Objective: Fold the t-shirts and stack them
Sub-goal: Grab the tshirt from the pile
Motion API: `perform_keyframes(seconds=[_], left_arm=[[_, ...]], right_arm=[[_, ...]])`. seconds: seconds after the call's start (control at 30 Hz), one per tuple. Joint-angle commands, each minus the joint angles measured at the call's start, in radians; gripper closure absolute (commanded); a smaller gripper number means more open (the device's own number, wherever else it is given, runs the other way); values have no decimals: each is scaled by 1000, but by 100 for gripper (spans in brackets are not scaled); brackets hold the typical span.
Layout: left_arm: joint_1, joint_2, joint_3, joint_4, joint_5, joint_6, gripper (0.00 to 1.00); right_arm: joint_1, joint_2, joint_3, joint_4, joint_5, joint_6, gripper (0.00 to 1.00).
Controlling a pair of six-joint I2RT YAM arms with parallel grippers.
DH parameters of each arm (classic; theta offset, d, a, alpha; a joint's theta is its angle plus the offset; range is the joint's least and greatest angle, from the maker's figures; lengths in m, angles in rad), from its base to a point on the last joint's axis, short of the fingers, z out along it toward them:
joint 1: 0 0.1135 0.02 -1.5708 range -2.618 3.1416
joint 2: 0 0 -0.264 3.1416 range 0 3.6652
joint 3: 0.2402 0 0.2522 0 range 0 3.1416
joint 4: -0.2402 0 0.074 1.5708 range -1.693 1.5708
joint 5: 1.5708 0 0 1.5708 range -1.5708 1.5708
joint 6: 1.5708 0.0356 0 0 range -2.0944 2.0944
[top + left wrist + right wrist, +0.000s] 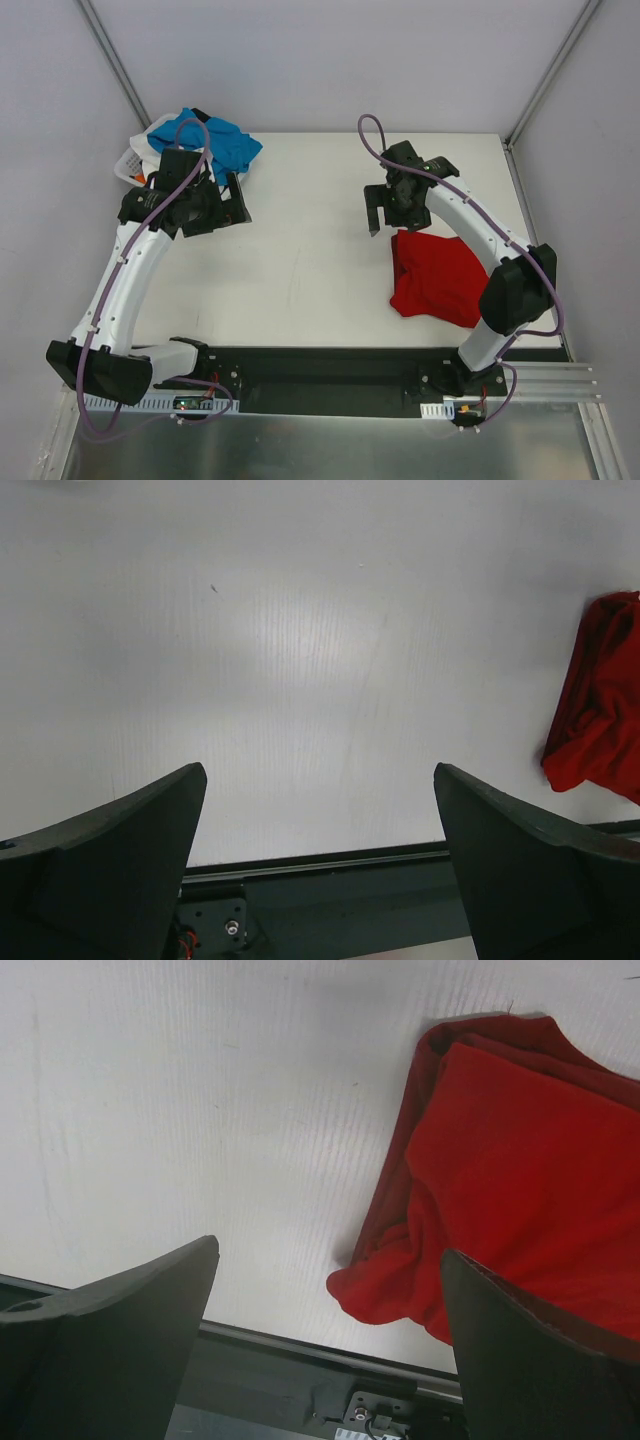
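— Where are the shirts?
— The blue shirt [225, 140] is a soft, crumpled heap at the table's [300, 270] far left corner, just behind the left gripper [234, 203], whose fingers are spread and empty. The red shirt [435, 275] lies roughly folded, a flattish pad, near the right gripper [383, 215], which is also spread and holds nothing.
— Why hover?
— Probably poised to fetch the red one.

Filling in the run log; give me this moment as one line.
left gripper: open, empty | right gripper: open, empty | red shirt: on table, right | blue shirt: heaped, far-left corner
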Motion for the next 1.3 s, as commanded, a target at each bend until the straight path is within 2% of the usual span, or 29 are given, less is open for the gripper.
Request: perform_keyframes(seconds=[0.0,0.5,0.6,0.63,0.77,0.9,0.97,1.07,1.1,1.17,1.2,1.27], left_arm=[[-8,-33,2,13,-6,-2,1],[-8,-21,2,11,-10,-7,1],[-8,-30,4,14,-50,-16,1],[-8,-34,5,14,-79,-20,1],[-7,-31,5,2,-177,-72,1],[-8,11,16,-33,-248,-100,1],[-8,41,30,-69,-245,-85,0],[-8,100,63,-95,-219,-66,1],[-8,113,71,-92,-193,-63,1],[-8,114,73,-89,-179,-69,1],[-8,116,76,-78,-165,-71,1],[-8,120,76,-69,-142,-73,1]], right_arm=[[-1,-48,3,-10,2,8,4],[2,-56,-15,-1,1,24,3],[1,-56,-30,27,-43,22,3],[2,-55,-35,53,-147,15,3],[25,-25,-10,74,-241,2,4],[53,57,62,-23,-184,-10,3],[56,96,86,-60,-151,-5,3],[50,71,68,-85,-80,4,1],[47,53,35,-62,-82,5,26],[43,6,-7,-39,-61,10,69],[43,-30,-32,-32,-16,21,99],[42,-57,-49,-22,-2,16,99]])
